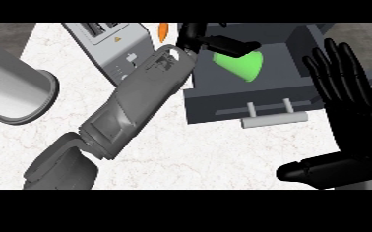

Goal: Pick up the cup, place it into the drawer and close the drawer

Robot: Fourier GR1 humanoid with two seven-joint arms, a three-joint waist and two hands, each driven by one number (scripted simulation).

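Green cup [243,65] over the open drawer [218,96]!
Pinched in the left hand [210,40], fingers curled on its rim; right hand [338,86] flat, spread, idle at right.

Marble counter [218,147]: toaster [109,42], perhaps pot [22,93]

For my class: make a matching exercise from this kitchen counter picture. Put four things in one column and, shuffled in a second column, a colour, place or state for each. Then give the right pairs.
Things:
1. cup
2. drawer
3. right hand
4. toaster

Descriptions:
A. open, fingers straight, at the view's right edge
B. bright green, over the drawer under the left hand
C. pulled open, pale bar handle facing the robot
D. light grey, at the upper left of the counter

Pairs: 1-B, 2-C, 3-A, 4-D
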